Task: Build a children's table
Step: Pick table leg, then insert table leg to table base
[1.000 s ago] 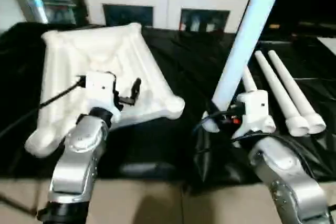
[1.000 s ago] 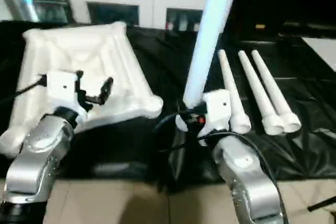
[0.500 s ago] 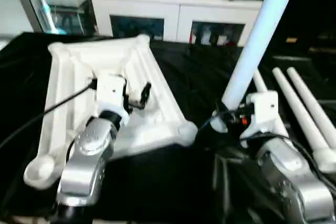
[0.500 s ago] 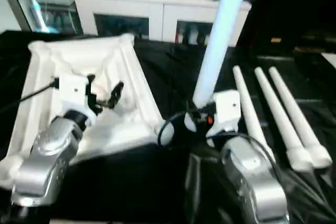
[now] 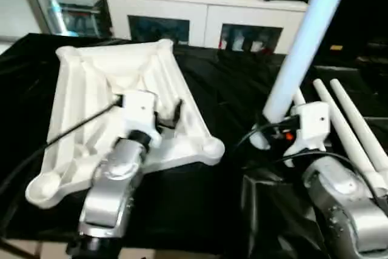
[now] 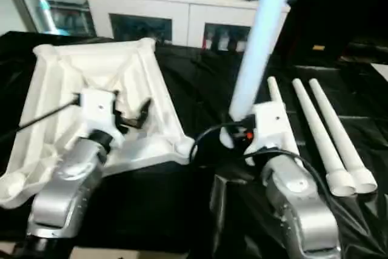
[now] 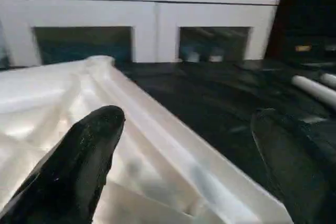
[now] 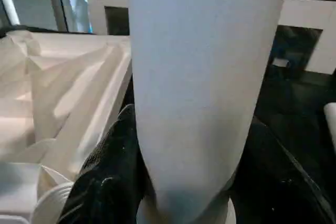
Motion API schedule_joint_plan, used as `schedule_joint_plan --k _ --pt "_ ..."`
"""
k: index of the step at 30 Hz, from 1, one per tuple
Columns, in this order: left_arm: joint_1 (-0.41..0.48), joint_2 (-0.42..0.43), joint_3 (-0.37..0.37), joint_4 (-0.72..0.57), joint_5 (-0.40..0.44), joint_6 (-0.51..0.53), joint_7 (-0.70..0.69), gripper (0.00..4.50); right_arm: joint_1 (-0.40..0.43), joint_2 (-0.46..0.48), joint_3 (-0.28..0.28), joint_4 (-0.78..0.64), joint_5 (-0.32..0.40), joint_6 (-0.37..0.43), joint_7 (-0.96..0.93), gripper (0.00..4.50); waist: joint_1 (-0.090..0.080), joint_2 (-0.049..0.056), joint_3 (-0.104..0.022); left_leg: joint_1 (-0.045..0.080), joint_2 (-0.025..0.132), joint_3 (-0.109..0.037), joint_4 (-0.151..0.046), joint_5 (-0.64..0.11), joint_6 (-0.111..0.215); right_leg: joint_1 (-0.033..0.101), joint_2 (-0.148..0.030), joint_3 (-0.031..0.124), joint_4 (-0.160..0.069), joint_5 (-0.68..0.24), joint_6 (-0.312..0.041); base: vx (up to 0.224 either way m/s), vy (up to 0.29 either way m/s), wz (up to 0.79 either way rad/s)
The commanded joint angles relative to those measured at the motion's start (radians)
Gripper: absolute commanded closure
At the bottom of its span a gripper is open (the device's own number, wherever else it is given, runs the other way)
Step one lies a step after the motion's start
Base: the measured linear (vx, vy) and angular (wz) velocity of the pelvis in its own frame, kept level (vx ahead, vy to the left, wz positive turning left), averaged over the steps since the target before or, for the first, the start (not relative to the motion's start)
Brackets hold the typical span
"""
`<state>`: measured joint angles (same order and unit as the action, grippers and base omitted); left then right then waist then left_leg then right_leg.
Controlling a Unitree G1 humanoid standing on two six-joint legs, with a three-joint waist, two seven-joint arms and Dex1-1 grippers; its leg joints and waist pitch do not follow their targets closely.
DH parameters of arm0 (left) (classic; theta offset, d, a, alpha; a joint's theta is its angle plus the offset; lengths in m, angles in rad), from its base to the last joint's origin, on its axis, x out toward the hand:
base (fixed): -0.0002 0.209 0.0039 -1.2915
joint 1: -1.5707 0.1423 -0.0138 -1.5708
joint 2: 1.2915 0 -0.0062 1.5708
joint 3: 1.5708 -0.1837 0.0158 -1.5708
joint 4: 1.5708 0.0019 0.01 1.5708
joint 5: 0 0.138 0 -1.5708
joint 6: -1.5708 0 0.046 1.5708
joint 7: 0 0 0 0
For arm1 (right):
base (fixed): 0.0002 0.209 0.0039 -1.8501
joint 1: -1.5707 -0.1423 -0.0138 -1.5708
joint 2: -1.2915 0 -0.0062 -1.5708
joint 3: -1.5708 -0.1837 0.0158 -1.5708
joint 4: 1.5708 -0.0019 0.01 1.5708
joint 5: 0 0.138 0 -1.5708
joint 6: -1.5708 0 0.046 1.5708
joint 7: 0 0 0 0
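The children's table lies in parts on a black cloth. Its white tabletop (image 5: 85,83) rests underside up, ribs and round corner sockets (image 5: 212,148) showing. My left gripper (image 5: 167,115) hovers open over the tabletop's right rim (image 7: 173,145), with nothing between its black fingers (image 7: 84,150). My right gripper (image 5: 273,137) is shut on the thick end of one white leg (image 5: 303,34). That leg stands steeply, leaning away to the right, just right of the near corner socket. Three more legs (image 6: 321,134) lie side by side on the cloth at the right.
A white cabinet (image 5: 200,4) with glass doors stands behind the work, small items on its top. The black cloth (image 5: 230,83) covers the surface between tabletop and loose legs. A black cable (image 5: 66,128) runs from my left wrist across the tabletop.
The whole picture has shifted as the head camera moved. Both grippers keep their state, and the right one still holds the leg beside the corner socket.
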<state>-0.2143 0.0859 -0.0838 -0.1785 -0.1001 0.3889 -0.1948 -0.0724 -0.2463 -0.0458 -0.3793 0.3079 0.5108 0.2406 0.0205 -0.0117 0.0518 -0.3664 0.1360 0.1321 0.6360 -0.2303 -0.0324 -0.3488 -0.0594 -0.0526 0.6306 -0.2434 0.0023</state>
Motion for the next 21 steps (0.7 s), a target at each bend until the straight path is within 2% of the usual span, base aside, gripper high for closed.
schedule_joint_plan --k 1,2,3,4,5,6,7,8,9,10,11,12,13,14,16,17,18,19,20,21 --pt "-0.006 0.023 0.002 0.008 -0.05 0.029 -0.073 0.03 -0.014 -0.012 -0.021 -0.005 0.033 0.016 0.032 2.63 0.0 0.005 -0.035 0.005 0.088 -0.038 -0.11 -0.269 -0.024 0.015 -0.091 0.059 -0.096 -0.278 -0.143 0.0 0.0 0.0" --pt "0.002 0.049 0.007 0.001 -0.076 0.024 -0.125 0.03 -0.018 -0.016 -0.006 -0.006 0.041 0.021 0.052 2.63 0.004 0.0 -0.041 0.006 0.088 -0.037 -0.108 -0.246 -0.021 0.017 -0.093 0.059 -0.089 -0.215 -0.156 0.0 0.0 0.0" --pt "0.005 0.065 0.007 -0.002 -0.089 0.022 -0.154 0.03 -0.02 -0.019 0.003 -0.007 0.043 0.022 0.063 2.63 0.003 -0.015 -0.043 0.004 0.088 -0.033 -0.108 -0.227 -0.013 0.018 -0.093 0.059 -0.089 -0.191 -0.162 0.0 0.0 0.0" --pt "0.004 0.134 -0.027 0.005 -0.088 -0.015 -0.263 0.03 -0.036 -0.033 0.003 0.023 0.096 0.039 0.132 2.63 0.012 -0.016 -0.042 0.0 0.085 -0.03 -0.108 -0.177 0.019 0.022 -0.1 0.06 -0.083 -0.166 -0.168 0.0 0.0 0.0" --pt "0.005 0.163 -0.04 0.012 -0.095 -0.043 -0.32 0.01 -0.043 -0.042 0.004 0.044 0.116 0.045 0.167 2.63 0.013 -0.015 -0.043 0.003 0.086 -0.028 -0.108 -0.166 0.026 0.021 -0.099 0.059 -0.085 -0.169 -0.167 0.0 0.0 0.0" --pt "0.005 0.163 -0.04 0.012 -0.095 -0.043 -0.32 0.01 -0.043 -0.042 0.004 0.044 0.116 0.045 0.167 2.63 0.014 -0.01 -0.044 0.003 0.087 -0.026 -0.108 -0.15 0.028 0.019 -0.099 0.06 -0.083 -0.153 -0.171 0.0 0.0 0.0" --pt "0.019 0.225 -0.054 0.019 -0.098 -0.094 -0.413 0.01 -0.046 -0.069 0.022 0.072 0.123 0.056 0.226 2.63 0.018 -0.021 -0.047 0.008 0.089 -0.022 -0.104 -0.11 0.03 0.016 -0.096 0.058 -0.08 -0.086 -0.179 0.0 0.0 0.0" --pt "0.019 0.228 -0.055 0.02 -0.098 -0.098 -0.418 0.01 -0.047 -0.071 0.024 0.073 0.123 0.057 0.23 2.63 0.019 -0.032 -0.05 0.006 0.091 -0.02 -0.104 -0.076 0.044 0.02 -0.097 0.059 -0.073 -0.036 -0.186 0.0 0.0 0.0" --pt "0.019 0.271 -0.064 0.03 -0.108 -0.092 -0.484 0.01 -0.057 -0.104 0.041 0.1 0.118 0.042 0.288 2.63 0.024 -0.032 -0.056 0.002 0.089 -0.018 -0.1 -0.003 0.061 0.024 -0.096 0.057 -0.058 0.066 -0.197 0.0 0.0 0.0" --pt "0.015 0.301 -0.074 0.039 -0.116 -0.088 -0.534 0.01 -0.067 -0.128 0.053 0.122 0.104 0.016 0.325 2.63 0.032 -0.023 -0.058 0.012 0.09 -0.016 -0.097 0.019 0.071 0.014 -0.094 0.052 -0.054 0.109 -0.21 0.0 0.0 0.0" --pt "0.0 0.333 -0.097 0.054 -0.12 -0.079 -0.594 0.01 -0.086 -0.145 0.049 0.152 0.094 -0.004 0.349 2.63 0.03 -0.031 -0.055 0.011 0.088 -0.013 -0.098 0.024 0.076 0.014 -0.09 0.052 -0.051 0.131 -0.218 0.0 0.0 0.0" --pt "-0.009 0.343 -0.108 0.063 -0.121 -0.078 -0.617 0.01 -0.096 -0.146 0.041 0.162 0.093 -0.009 0.349 2.63 0.034 -0.021 -0.054 0.016 0.089 -0.011 -0.098 0.01 0.068 0.008 -0.091 0.053 -0.051 0.124 -0.224 0.0 0.0 0.0" --pt "-0.025 0.357 -0.12 0.08 -0.123 -0.075 -0.648 0.01 -0.107 -0.148 0.032 0.17 0.092 -0.016 0.348 2.63 0.037 -0.009 -0.054 0.017 0.089 -0.011 -0.101 -0.003 0.053 0.009 -0.091 0.054 -0.05 0.121 -0.229 0.0 0.0 0.0" --pt "-0.03 0.363 -0.125 0.086 -0.126 -0.075 -0.66 0.01 -0.109 -0.152 0.028 0.17 0.095 -0.018 0.349 2.63 0.037 -0.009 -0.054 0.017 0.089 -0.011 -0.101 -0.003 0.053 0.009 -0.091 0.054 -0.05 0.121 -0.229 0.0 0.0 0.0" --pt "-0.062 0.368 -0.151 0.125 -0.127 -0.072 -0.704 0.01 -0.102 -0.162 0.005 0.151 0.113 -0.015 0.348 2.63 0.041 -0.008 -0.052 0.023 0.09 -0.003 -0.103 -0.059 0.016 0.008 -0.089 0.057 -0.057 0.113 -0.233 0.0 0.0 0.0" --pt "-0.066 0.368 -0.154 0.129 -0.127 -0.072 -0.708 0.01 -0.1 -0.163 0.002 0.148 0.116 -0.014 0.348 2.63 0.043 -0.003 -0.05 0.022 0.091 -0.003 -0.107 -0.092 0.002 0.01 -0.092 0.059 -0.059 0.09 -0.236 0.0 0.0 0.0" --pt "-0.087 0.365 -0.17 0.162 -0.113 -0.088 -0.722 0.01 -0.093 -0.164 -0.011 0.14 0.128 -0.01 0.35 2.63 0.044 -0.002 -0.05 0.019 0.092 -0.005 -0.108 -0.106 -0.005 0.014 -0.095 0.06 -0.057 0.078 -0.238 0.0 0.0 0.0" --pt "-0.111 0.359 -0.19 0.202 -0.087 -0.109 -0.728 0.01 -0.079 -0.166 -0.023 0.131 0.131 -0.011 0.347 2.63 0.049 0.015 -0.049 0.021 0.091 -0.005 -0.11 -0.145 -0.02 0.012 -0.097 0.062 -0.06 0.036 -0.234 0.0 0.0 0.0" --pt "-0.123 0.363 -0.202 0.223 -0.077 -0.117 -0.747 0.01 -0.069 -0.174 -0.015 0.124 0.121 -0.018 0.348 2.63 0.044 0.015 -0.048 0.022 0.092 -0.005 -0.112 -0.181 -0.034 0.013 -0.094 0.063 -0.065 0.008 -0.228 0.0 0.0 0.0" --pt "-0.129 0.366 -0.208 0.233 -0.073 -0.118 -0.761 0.01 -0.063 -0.18 -0.009 0.12 0.114 -0.024 0.349 2.63 0.043 0.003 -0.05 0.016 0.091 -0.006 -0.113 -0.178 -0.032 0.021 -0.097 0.065 -0.067 -0.004 -0.222 0.0 0.0 0.0"
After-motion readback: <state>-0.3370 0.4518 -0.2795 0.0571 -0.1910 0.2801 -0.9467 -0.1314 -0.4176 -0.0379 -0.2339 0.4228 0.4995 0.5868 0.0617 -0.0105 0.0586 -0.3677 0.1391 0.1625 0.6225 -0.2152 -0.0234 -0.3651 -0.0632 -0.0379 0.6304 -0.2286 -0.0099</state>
